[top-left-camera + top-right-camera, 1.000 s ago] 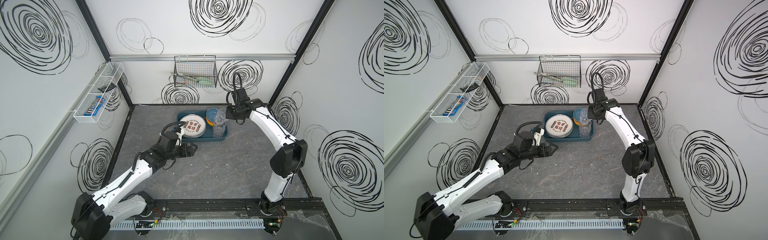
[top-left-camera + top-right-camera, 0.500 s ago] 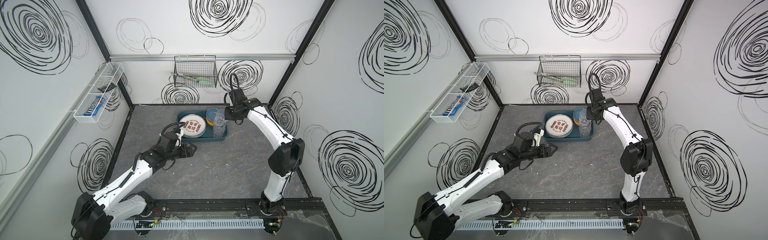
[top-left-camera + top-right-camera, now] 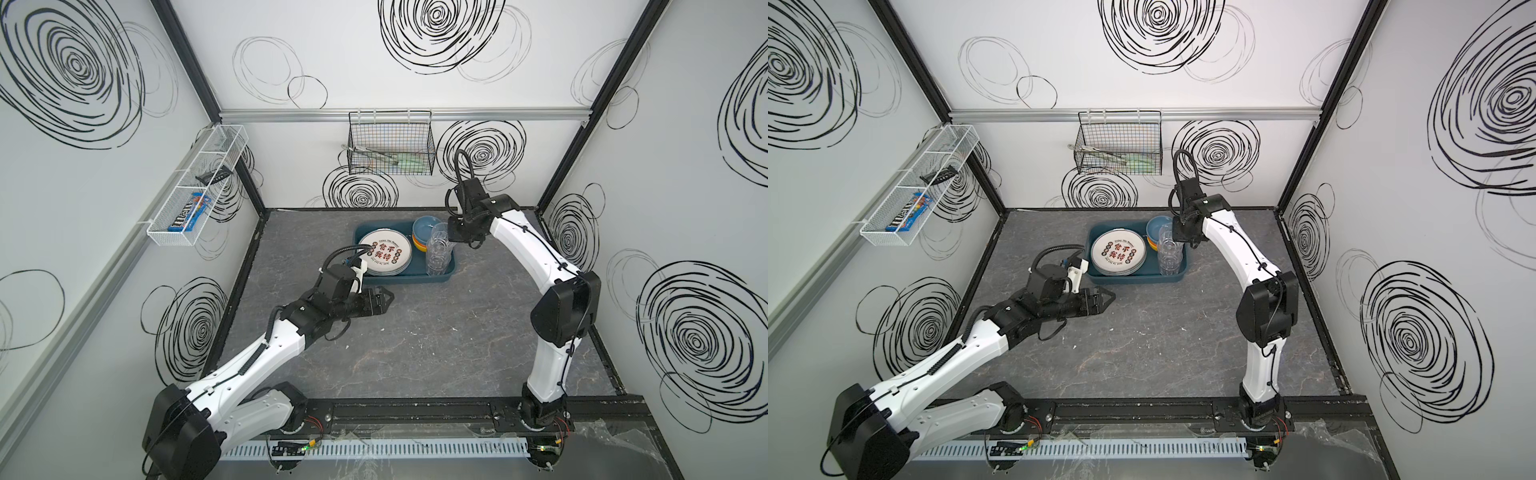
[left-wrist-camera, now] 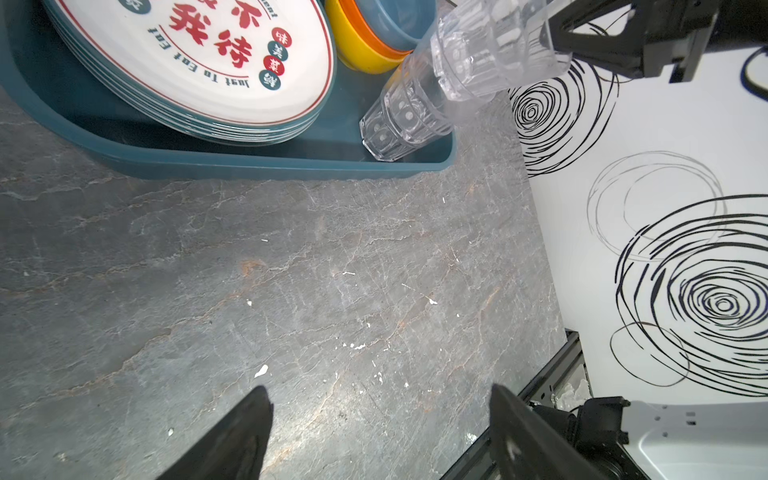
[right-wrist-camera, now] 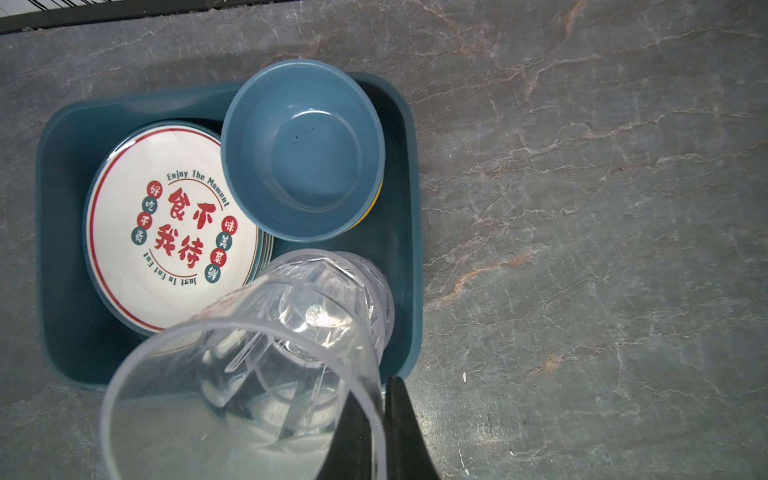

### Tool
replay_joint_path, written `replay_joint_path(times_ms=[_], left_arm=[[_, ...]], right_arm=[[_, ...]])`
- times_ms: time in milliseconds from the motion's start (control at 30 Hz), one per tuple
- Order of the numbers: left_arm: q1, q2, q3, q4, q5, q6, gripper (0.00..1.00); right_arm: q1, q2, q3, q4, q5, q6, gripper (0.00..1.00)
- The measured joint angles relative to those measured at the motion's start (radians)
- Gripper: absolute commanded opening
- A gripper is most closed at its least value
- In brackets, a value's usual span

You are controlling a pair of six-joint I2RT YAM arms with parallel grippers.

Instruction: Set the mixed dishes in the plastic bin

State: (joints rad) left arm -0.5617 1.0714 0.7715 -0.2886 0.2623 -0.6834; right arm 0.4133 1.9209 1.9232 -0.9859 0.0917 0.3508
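In the plastic bin (image 3: 403,279), far on the counter (image 4: 332,270), the stacked plates (image 5: 166,216) show only edges under the top one (several, not countable). The nested tumblers (image 4: 399,120) in its near right corner blur together, and three bowls (image 5: 303,153) nest beside them. The right tool (image 5: 376,411) pinches the rim of one more tumbler (image 5: 232,395) above that stack, while the left tool (image 4: 376,395) gapes empty, near-left of the bin.

The right gripper (image 5: 374,397) pinches the rim of a clear tumbler (image 5: 208,395), which hangs over one corner of the plastic bin (image 5: 58,187). Inside the bin lies a stack of printed plates (image 5: 166,216), and a blue bowl (image 5: 307,153) sits just beside them.
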Motion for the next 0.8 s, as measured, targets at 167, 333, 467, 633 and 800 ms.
replay_joint_path(times_ms=[167, 333, 467, 633, 800], left_arm=[[0.000, 0.000, -0.008, 0.005, 0.004, -0.001, 0.85], [0.002, 0.000, -0.014, 0.008, 0.006, -0.002, 0.85], [0.003, 0.000, -0.018, 0.011, 0.008, -0.002, 0.85], [0.008, 0.000, -0.026, 0.016, 0.010, -0.003, 0.85], [0.013, 0.000, -0.026, 0.021, 0.011, -0.005, 0.85]], right_arm=[[0.000, 0.032, 0.031, -0.026, 0.000, 0.000, 0.07], [0.000, 0.058, 0.042, -0.045, 0.006, 0.005, 0.17], [0.001, 0.082, 0.042, -0.044, 0.009, 0.013, 0.25], [0.004, 0.089, 0.043, -0.043, 0.012, 0.023, 0.29], [0.006, 0.089, 0.045, -0.036, 0.015, 0.029, 0.34]])
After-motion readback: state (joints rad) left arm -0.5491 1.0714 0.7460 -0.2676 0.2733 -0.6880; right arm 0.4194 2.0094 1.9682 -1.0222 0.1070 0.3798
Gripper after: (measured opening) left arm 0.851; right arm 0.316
